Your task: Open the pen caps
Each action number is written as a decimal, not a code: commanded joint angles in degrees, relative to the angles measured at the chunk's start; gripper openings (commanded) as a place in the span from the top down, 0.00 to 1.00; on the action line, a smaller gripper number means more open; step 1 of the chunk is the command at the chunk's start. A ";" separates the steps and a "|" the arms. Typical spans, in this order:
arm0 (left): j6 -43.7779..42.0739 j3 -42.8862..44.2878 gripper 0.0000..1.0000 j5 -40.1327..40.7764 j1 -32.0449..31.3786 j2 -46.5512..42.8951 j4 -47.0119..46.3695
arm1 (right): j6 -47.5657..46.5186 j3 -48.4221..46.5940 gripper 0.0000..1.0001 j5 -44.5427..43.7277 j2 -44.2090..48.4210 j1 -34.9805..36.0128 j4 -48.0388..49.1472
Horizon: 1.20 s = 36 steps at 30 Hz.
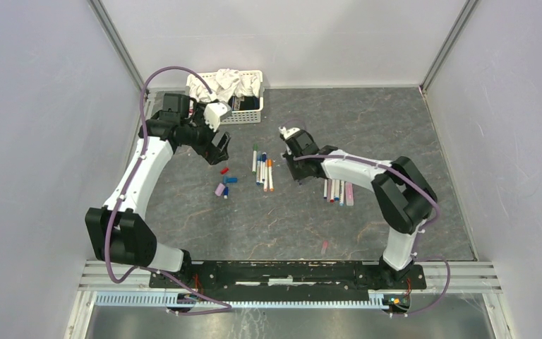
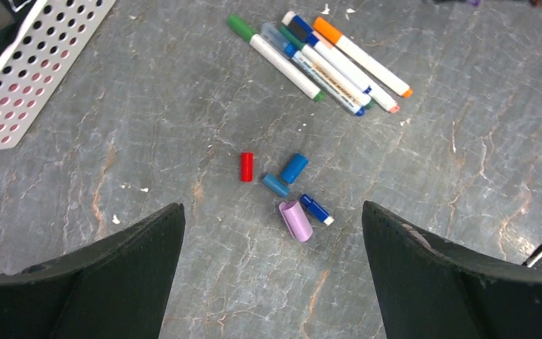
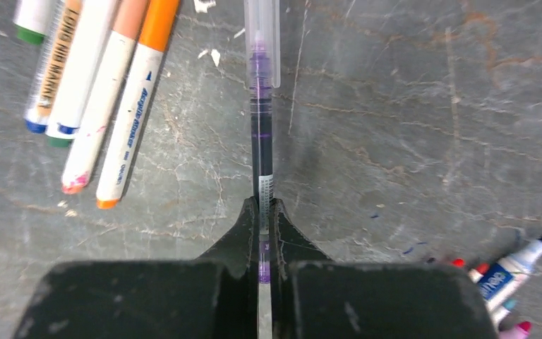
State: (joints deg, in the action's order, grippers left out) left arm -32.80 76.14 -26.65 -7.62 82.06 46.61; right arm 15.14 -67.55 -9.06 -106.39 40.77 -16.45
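Right gripper (image 3: 265, 210) pinches a purple pen (image 3: 261, 120) (wrist view only).

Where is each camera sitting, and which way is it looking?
Top: high behind the arms, looking down on the table; left arm and right arm show.
Left wrist: on the left arm, facing down at loose caps; open left gripper shows.
Right wrist: on the right arm, facing down along a purple pen; right gripper shut on it.
Shared: all three see the row of pens with the orange one.

Grey marbled tabletop (image 1: 395, 127), white basket (image 1: 248, 113) at far edge, loose caps (image 1: 231, 179), pens (image 1: 263, 171) in two clusters
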 commanded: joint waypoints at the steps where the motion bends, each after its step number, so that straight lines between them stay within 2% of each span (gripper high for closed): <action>1: -7.11 0.77 0.00 -7.92 -0.20 -0.72 3.38 | -3.07 -1.11 1.00 11.18 7.54 -3.11 -0.67; 7: -22.62 -3.94 0.00 -19.24 -1.61 -4.99 6.51 | -5.72 -2.69 1.00 40.61 9.78 -4.88 -2.58; 9: -27.59 -5.12 0.00 -19.82 -3.77 -6.45 8.22 | -5.36 -2.58 1.00 51.83 9.28 -4.87 -2.22; 12: -32.68 -7.51 0.00 -17.81 -8.26 -8.31 8.67 | -5.09 -1.89 1.00 60.19 9.30 -4.21 -0.83; 17: -35.52 -10.22 0.01 -10.61 -15.43 -9.31 7.53 | -4.61 -2.60 1.00 65.67 8.83 -2.91 -0.43; 21: -37.03 -10.98 0.07 -7.93 -17.25 -8.81 7.53 | -5.90 -3.50 1.00 67.85 7.91 -2.31 -2.17; 26: -39.13 -11.38 0.24 -7.26 -18.32 -7.74 9.16 | -6.45 -3.77 1.00 69.25 7.26 -2.02 -2.62; 36: -41.05 -13.22 0.69 -7.39 -20.77 -6.70 11.51 | -5.17 -4.63 1.00 71.18 6.07 -1.66 -1.50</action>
State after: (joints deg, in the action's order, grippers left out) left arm -70.63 63.55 -34.44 -27.70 74.67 56.10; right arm 10.07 -69.82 59.59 -100.18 38.63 -19.55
